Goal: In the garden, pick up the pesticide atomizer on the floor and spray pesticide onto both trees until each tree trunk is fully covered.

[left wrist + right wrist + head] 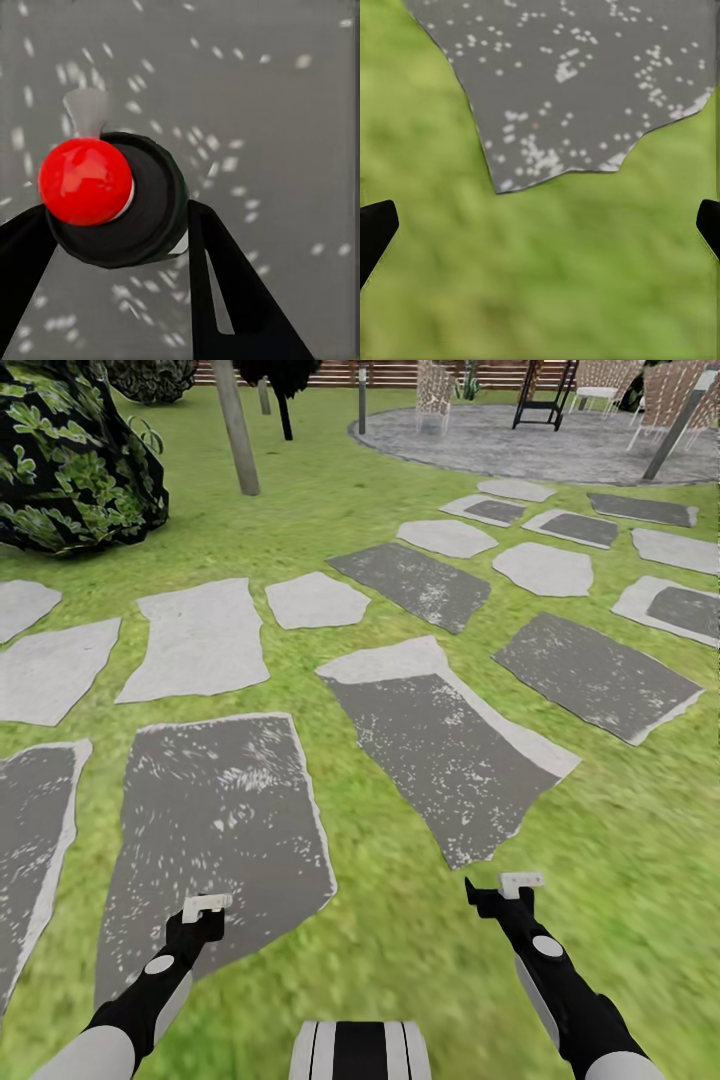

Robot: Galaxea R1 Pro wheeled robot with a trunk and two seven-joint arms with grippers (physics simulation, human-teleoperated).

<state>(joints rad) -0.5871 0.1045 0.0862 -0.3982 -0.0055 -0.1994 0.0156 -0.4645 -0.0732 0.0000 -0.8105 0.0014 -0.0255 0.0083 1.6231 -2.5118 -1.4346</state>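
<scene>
Between the two black fingers [225, 292] of the left claw [112, 247] sits the sprayer [142, 217], a dark round body with a shiny red ball on its near end and a pale nozzle poking out beyond; the fingers stand on either side of the body and grip it. Under it lies a dark grey paving stone [285, 135] flecked with white. In the head view the left claw [207, 912] hangs over the lower edge of a big dark slab [215, 820], with the white piece of the claw itself showing at its end. The right claw [505, 893] hangs over the grass [400, 950] to the right of that slab, just below the ragged corner of another dark stone [440, 760]; its wrist view shows the two finger tips [376, 225] far apart at the picture's edges with nothing between them, so it is open, over blurry green grass [540, 277] and the stone's corner [577, 82]. Pale and dark stepping stones spread across the lawn ahead, leading to a round grey paved patch [540, 445] with chairs [435, 390] and a dark frame. A slim grey-brown trunk [237, 430] rises from the grass at the upper left, beside a large dark leafy bush [70, 460]. A brown slatted fence [380, 372] closes the far side.
</scene>
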